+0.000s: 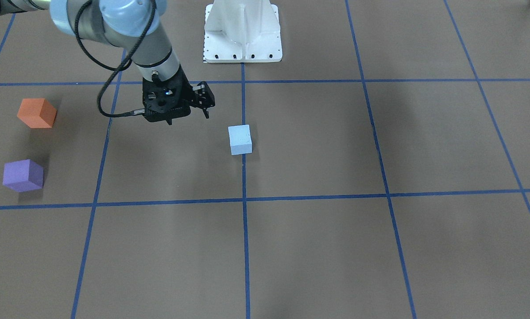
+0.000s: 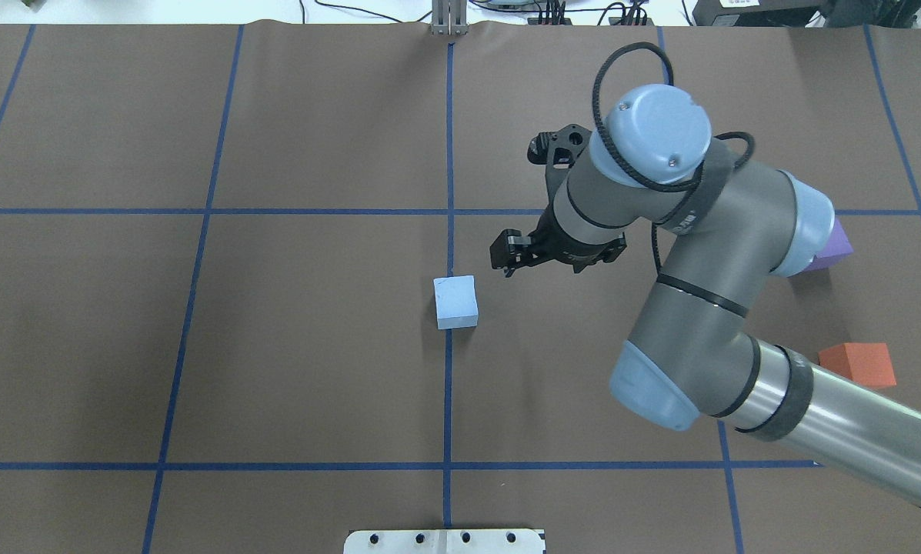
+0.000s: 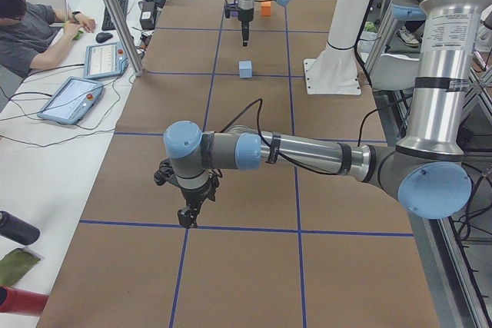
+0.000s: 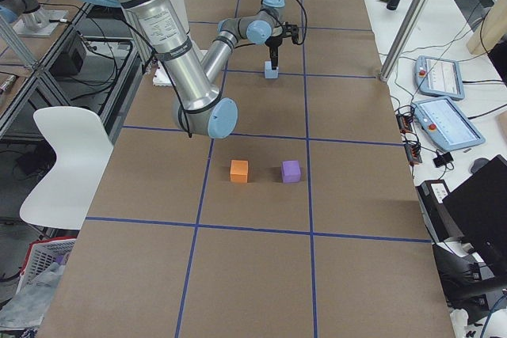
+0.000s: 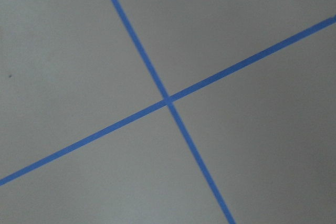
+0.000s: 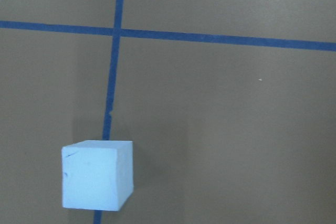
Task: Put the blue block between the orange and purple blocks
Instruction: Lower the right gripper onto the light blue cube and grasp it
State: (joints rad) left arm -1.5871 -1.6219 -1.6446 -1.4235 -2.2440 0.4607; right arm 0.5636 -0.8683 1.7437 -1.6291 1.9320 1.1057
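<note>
**Right tool [image 2: 510, 255] hangs just off the blue block [image 2: 455, 302]**

Your right tool hangs above the bare tabletop [image 2: 275, 346], pointing down. Its jaws are spread apart. The blue block sits just beside it, to the robot's left and a little nearer the base. It lies astride a tape line [image 2: 447, 385] and shows low and left in the right wrist view. It is a cube, so no long axis governs the grasp, and its faces run almost square to the tape. The left tool [image 3: 187, 219] is well apart at the far left end, and its jaws are open too, so the right arm looks the better choice. The orange block [image 2: 858, 363] and purple block [image 2: 833, 250] stand far right, orange nearer the robot and purple farther.
</note>
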